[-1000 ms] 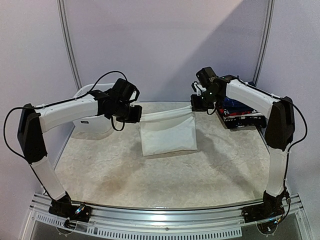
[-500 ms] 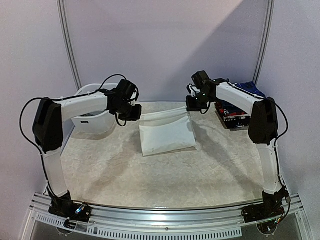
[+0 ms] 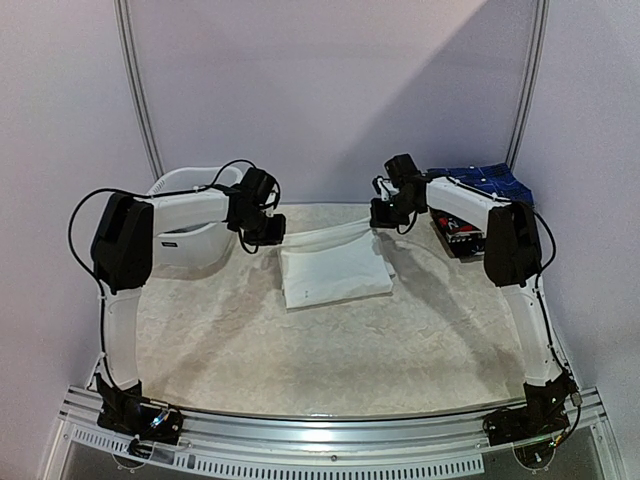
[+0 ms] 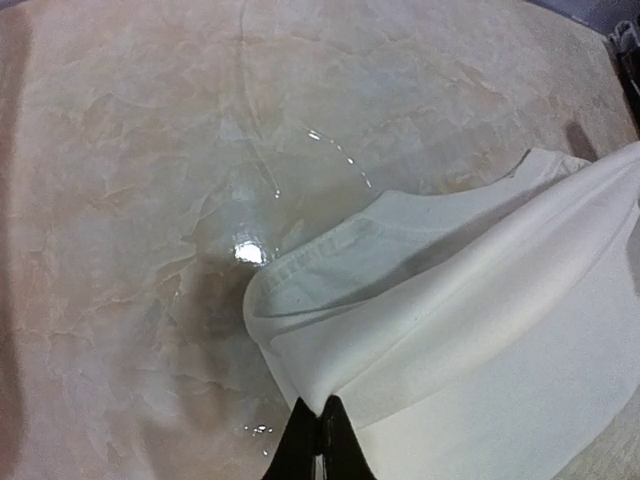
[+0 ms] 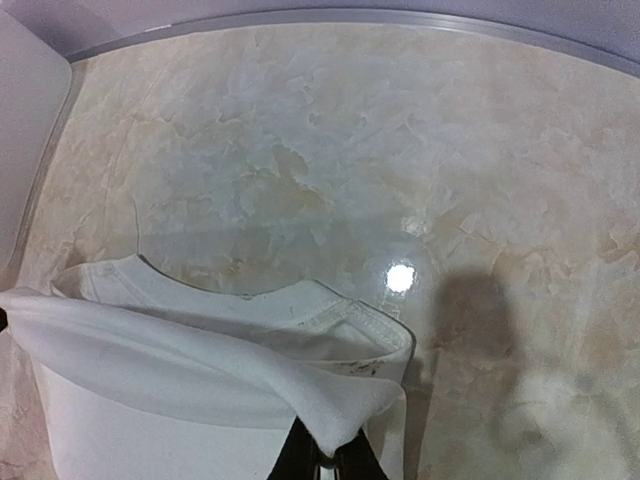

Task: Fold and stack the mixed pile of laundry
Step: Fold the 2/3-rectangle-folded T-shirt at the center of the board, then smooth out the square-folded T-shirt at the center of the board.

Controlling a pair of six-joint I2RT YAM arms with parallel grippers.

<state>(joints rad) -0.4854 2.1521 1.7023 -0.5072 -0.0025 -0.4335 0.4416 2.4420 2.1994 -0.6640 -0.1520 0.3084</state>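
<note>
The white shirt (image 3: pixel 335 268) lies partly folded at the back middle of the table. Its far edge is stretched in a band between both grippers, just above the collar. My left gripper (image 3: pixel 277 232) is shut on the left end of that edge; in the left wrist view its tips (image 4: pixel 322 432) pinch the white shirt (image 4: pixel 480 330). My right gripper (image 3: pixel 379 214) is shut on the right corner; in the right wrist view its tips (image 5: pixel 326 462) hold the white shirt (image 5: pixel 180 370) over the collar (image 5: pixel 370 320). A dark blue plaid shirt (image 3: pixel 485 182) rests at the back right.
A white slotted basket (image 3: pixel 185 238) stands at the back left, behind the left arm. The plaid shirt tops a stack of dark garments (image 3: pixel 462 235) at the table's right edge. The back wall is close behind both grippers.
Both grippers have carried the shirt's held edge toward the back wall and lower. The shirt's hanging part has settled flatter on the table.
</note>
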